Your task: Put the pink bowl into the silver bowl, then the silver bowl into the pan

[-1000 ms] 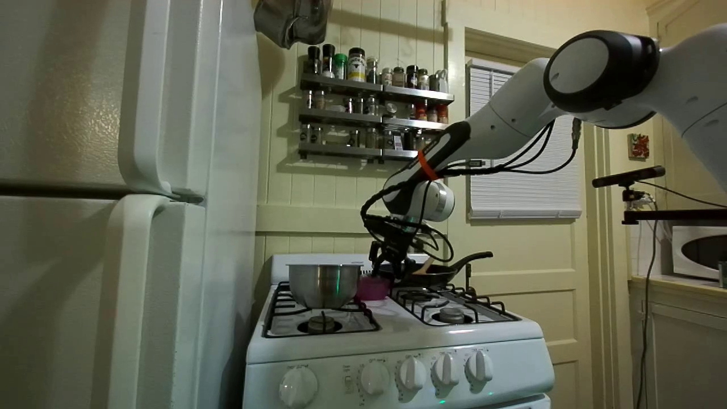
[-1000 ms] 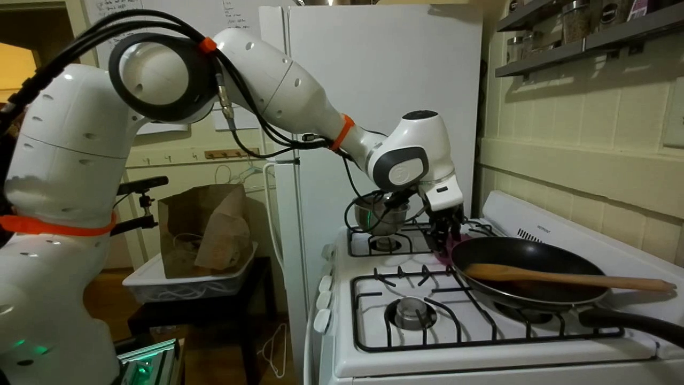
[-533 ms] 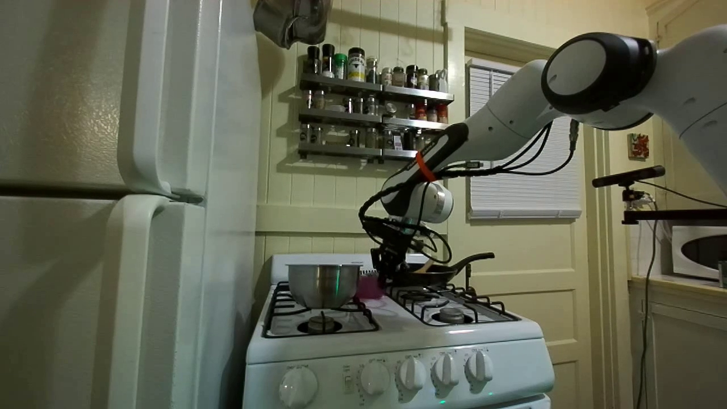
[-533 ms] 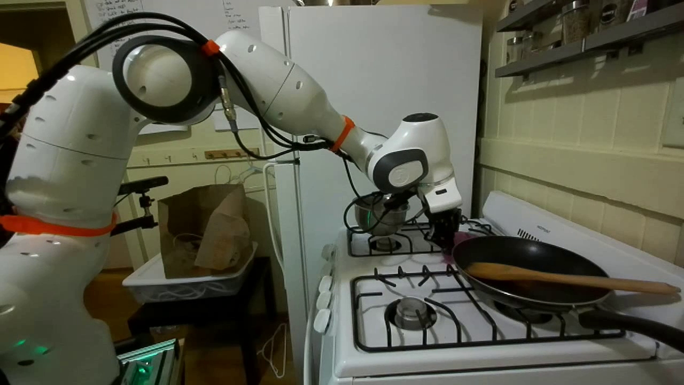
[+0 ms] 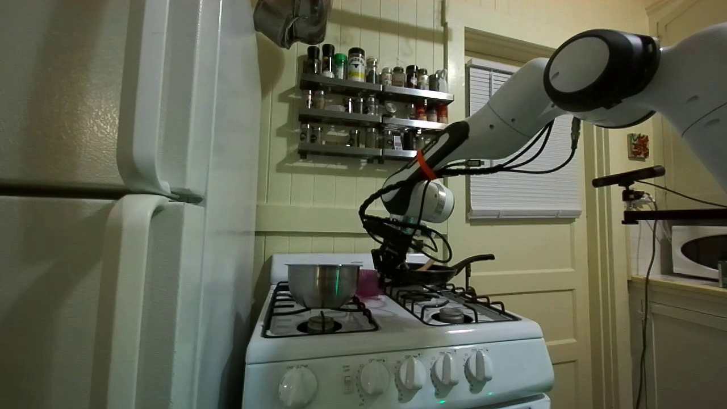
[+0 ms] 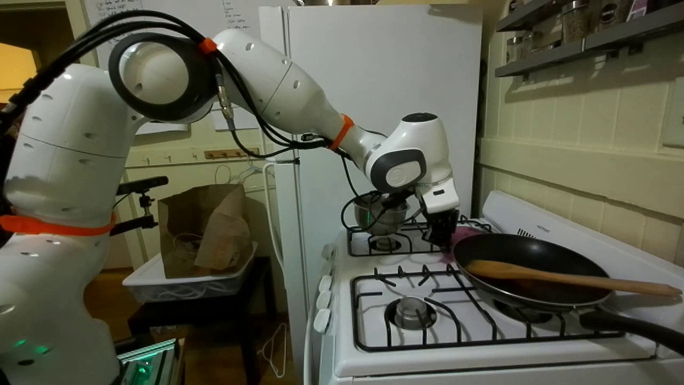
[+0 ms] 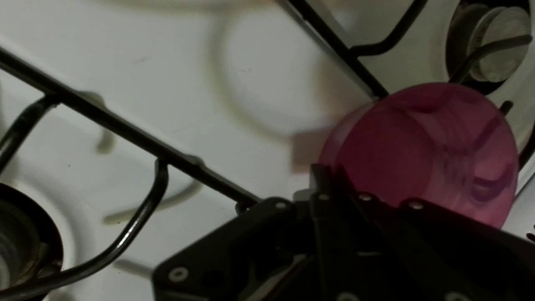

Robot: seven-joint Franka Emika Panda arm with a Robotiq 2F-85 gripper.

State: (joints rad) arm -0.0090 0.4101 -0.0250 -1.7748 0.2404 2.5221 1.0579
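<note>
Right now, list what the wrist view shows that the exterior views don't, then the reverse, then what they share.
Only the wrist view: the floor of the pink bowl, seen from above, and a close look at the tips of the tool by the bowl's wall.

Only the exterior views, both of them: the fridge, the spice jars, the knobs, the pan's handle, and the metal bowl as a recognisable shape.

Shared by all: the pink bowl, the dark tool, the white stovetop and its black grates.
</note>
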